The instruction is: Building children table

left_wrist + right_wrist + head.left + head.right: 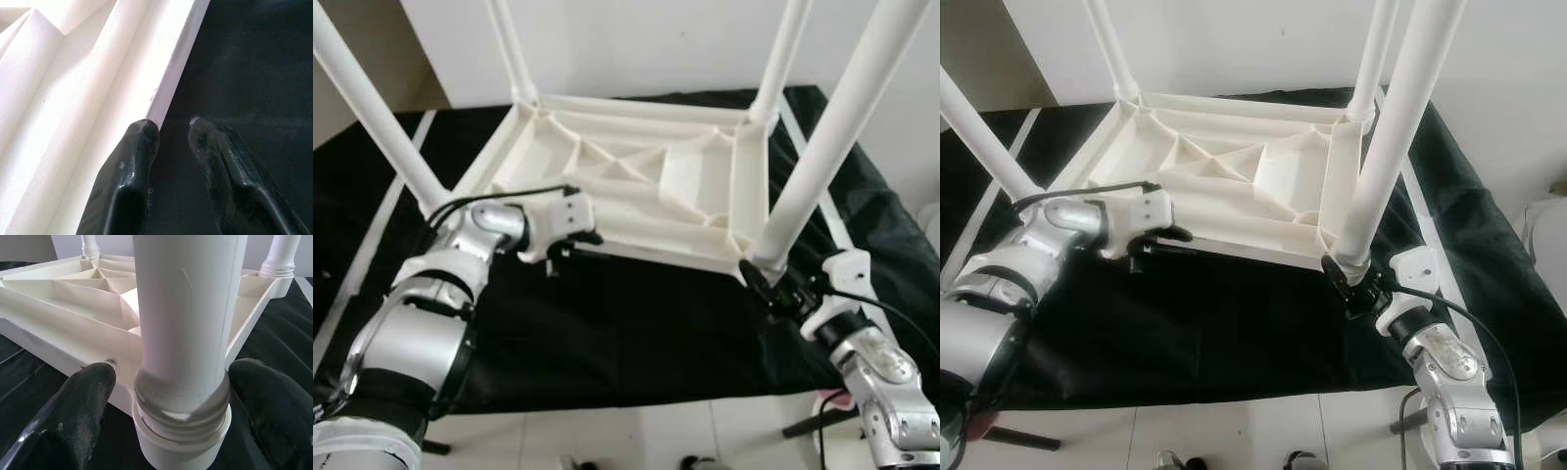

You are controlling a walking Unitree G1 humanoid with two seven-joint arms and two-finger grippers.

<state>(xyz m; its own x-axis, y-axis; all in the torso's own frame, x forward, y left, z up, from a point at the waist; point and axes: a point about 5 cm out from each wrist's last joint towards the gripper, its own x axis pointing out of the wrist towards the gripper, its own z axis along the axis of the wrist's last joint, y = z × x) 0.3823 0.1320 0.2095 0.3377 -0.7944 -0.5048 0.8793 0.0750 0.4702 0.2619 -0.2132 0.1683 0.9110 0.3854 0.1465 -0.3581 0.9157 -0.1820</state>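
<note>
A white plastic children's table lies upside down on a black cloth, its ribbed underside up and all its legs pointing upward. My left gripper is at the table's near rim, left of the middle. In the left wrist view it is open, with one finger against the white rim and the other over the cloth. My right gripper is open at the near right corner. Its fingers flank the base collar of the near right leg.
The black cloth covers a raised surface with white rails along its left and right sides. White floor tiles lie below its near edge. A white wall is close behind the table. A pale object stands at the far right.
</note>
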